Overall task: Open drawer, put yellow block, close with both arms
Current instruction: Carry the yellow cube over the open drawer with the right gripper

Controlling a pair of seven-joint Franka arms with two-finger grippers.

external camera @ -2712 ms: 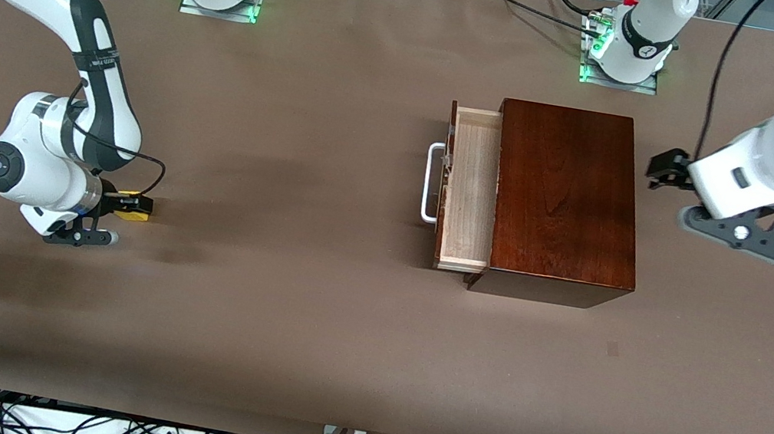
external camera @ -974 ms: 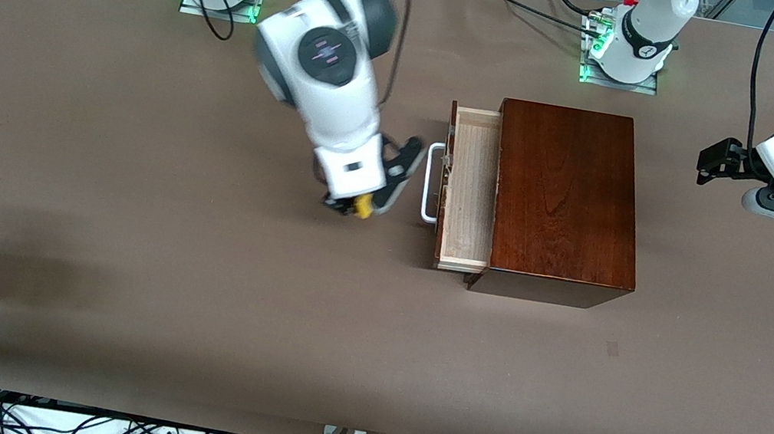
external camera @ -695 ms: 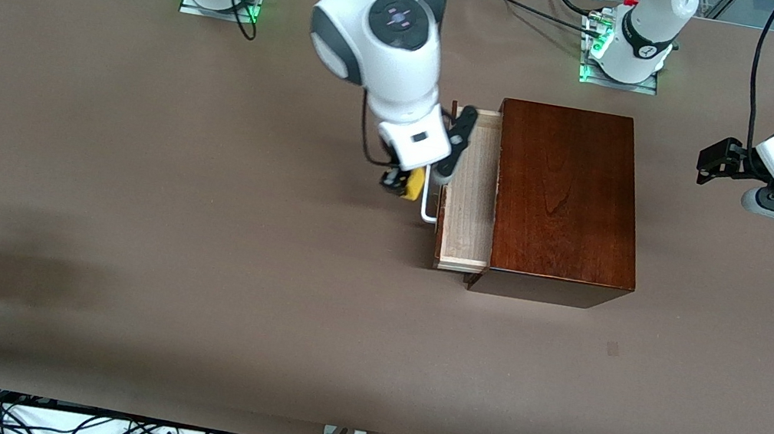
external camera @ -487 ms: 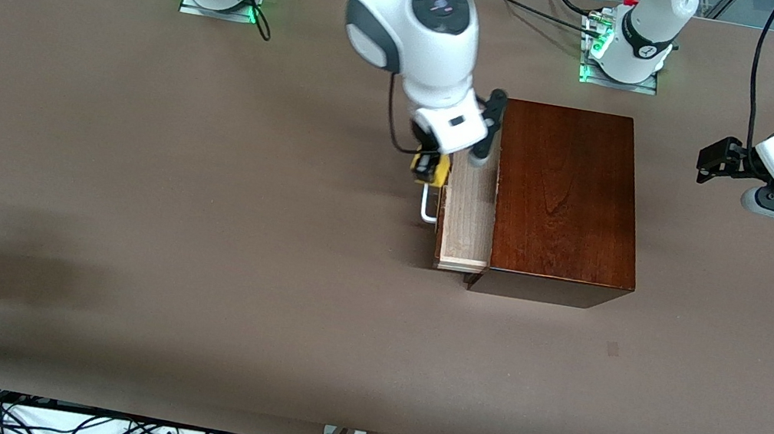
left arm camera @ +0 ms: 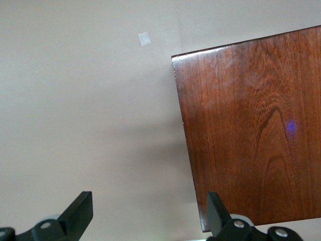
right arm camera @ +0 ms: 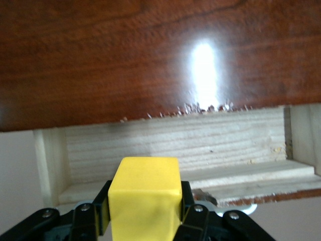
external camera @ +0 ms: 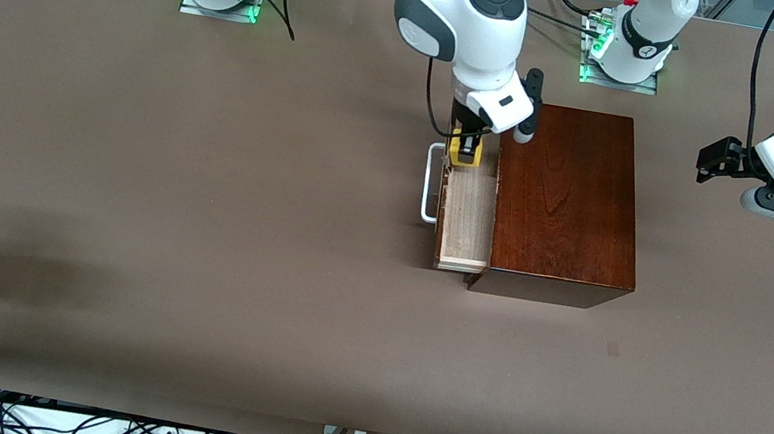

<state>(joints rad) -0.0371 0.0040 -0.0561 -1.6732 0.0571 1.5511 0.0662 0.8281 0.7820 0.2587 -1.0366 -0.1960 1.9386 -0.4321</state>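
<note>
Yellow block: small cube, smooth plain faces, bright matte yellow, edges crisp. Pinched between the black fingers of the right gripper, which hangs over the open drawer at the end of its tray farther from the front camera. In the right wrist view the block fills the gap between the finger pads, its top face level, with the drawer interior directly under it.

Drawer: pulled out of the box toward the right arm's end of the table. Pale raw wood, straight grain, thin walls; rough splintered fibres show along the edge where the tray meets the box. White U-shaped bar handle on its front, round in section, glossy.

Box: dark reddish-brown, polished, flat rectangular top with visible grain and a bright glare spot in the right wrist view. Its corner shows sharp and square from the left wrist view.

Table: matte brown covering, uniform.

Left gripper: in the air over bare table toward the left arm's end, well apart from the box, fingers spread wide, holding nothing. That arm waits.
</note>
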